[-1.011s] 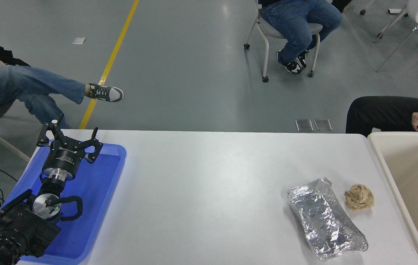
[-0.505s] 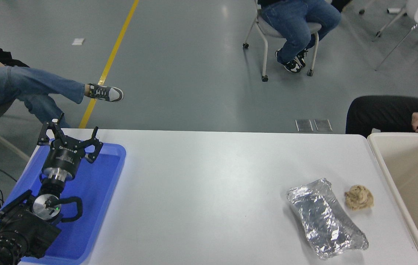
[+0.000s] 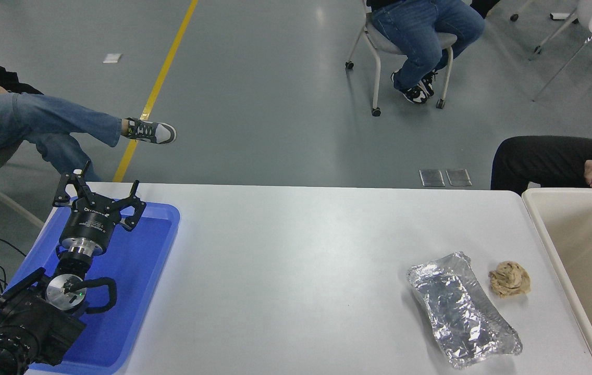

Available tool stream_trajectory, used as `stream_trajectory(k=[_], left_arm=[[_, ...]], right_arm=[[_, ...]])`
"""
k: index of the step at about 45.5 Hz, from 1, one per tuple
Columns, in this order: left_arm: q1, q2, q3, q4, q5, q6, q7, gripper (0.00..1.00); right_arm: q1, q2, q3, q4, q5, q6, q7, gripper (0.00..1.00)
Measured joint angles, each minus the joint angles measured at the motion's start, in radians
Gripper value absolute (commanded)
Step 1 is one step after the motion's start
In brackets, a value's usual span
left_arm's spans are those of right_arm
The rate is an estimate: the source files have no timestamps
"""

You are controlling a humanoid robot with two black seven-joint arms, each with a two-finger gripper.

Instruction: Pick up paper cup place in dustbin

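Grey glossy floor (image 3: 275,104) crossed by a yellow line (image 3: 158,86); wheeled chairs (image 3: 379,57) are seen beyond the white table (image 3: 301,260), and overhead light is reflected.

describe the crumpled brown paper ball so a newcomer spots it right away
Start at the large cream-beige plastic bin at the white table's right edge. Just left of it lies the crumpled brown paper ball, rounded and matte, unlike the shiny, longer crinkled silver foil bag beside it.

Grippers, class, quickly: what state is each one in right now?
Left gripper: jaws open, holding nothing, over the blue tray.
Right gripper: not in view, so its state cannot be told.
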Motion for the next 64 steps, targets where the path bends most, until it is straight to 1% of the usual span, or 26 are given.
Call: stream_trajectory(k=[11,22,23,24,25,26,51,58,64], left_arm=[[0.001,0.0,0.0,0.001,0.0,0.0,0.0,1.0],[0.001,0.0,0.0,0.001,0.0,0.0,0.0,1.0],[0.001,0.0,0.0,0.001,0.0,0.0,0.0,1.0],[0.001,0.0,0.0,0.001,0.0,0.0,0.0,1.0],[0.001,0.0,0.0,0.001,0.0,0.0,0.0,1.0],[0.001,0.0,0.0,0.001,0.0,0.0,0.0,1.0],[0.001,0.0,0.0,-0.001,0.0,0.0,0.0,1.0],[0.001,-0.001,0.0,-0.001,0.0,0.0,0.0,1.0],[0.0,-0.001,0.0,-0.001,0.0,0.0,0.0,1.0]], right_arm=[[-0.08,0.071,0.065,-0.035,0.075,-0.011,0.001,0.0],[-0.105,0.103,0.093,-0.043,0.095,-0.012,0.002,0.0],[-0.107,0.104,0.094,-0.043,0.095,-0.012,0.002,0.02],[-0.108,0.106,0.096,-0.044,0.096,-0.012,0.003,0.29],[-0.109,0.107,0.097,-0.044,0.097,-0.012,0.003,0.75],[-0.11,0.108,0.098,-0.045,0.098,-0.013,0.003,1.0],[-0.067,0.108,0.095,0.004,0.092,-0.003,0.009,1.0],[0.023,0.05,0.048,0.126,0.051,0.0,0.009,1.0],[0.15,-0.028,-0.013,0.304,-0.016,0.003,0.009,1.0]])
